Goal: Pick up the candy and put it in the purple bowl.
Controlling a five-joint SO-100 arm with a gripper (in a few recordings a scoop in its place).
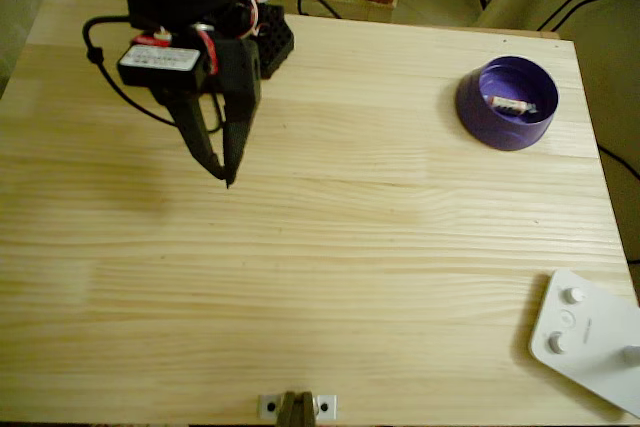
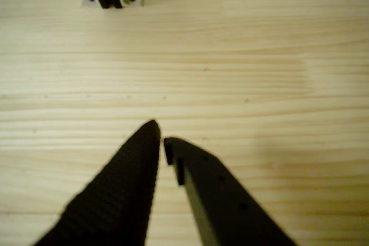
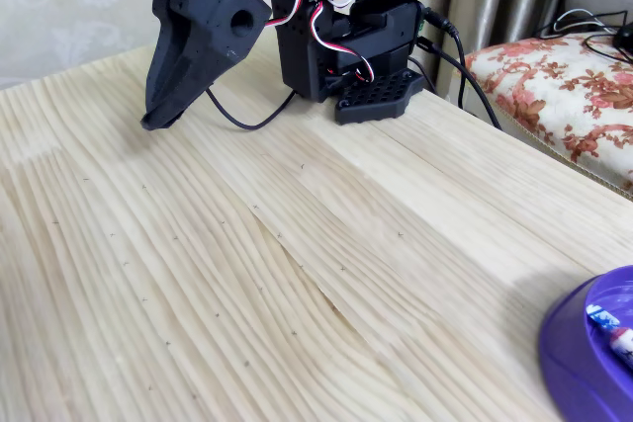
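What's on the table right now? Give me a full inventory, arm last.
candy: one, pinkish-red and white, lying inside the purple bowl.
purple bowl: one, purple, far right of the table in the overhead view.
white device: one, white with round knobs, near right corner, overhead view.
metal bracket: one, silver, middle of the near edge.
table: one, pale wood.
cushion: one, floral, beside the table.
gripper: one, black, far left, fingertips nearly together, holding nothing.

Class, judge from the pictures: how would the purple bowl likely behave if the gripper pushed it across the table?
The purple bowl looks low and wide, so it would probably slide rather than tip. The table looks smooth, so little should resist. It holds just the candy, so it is likely light.
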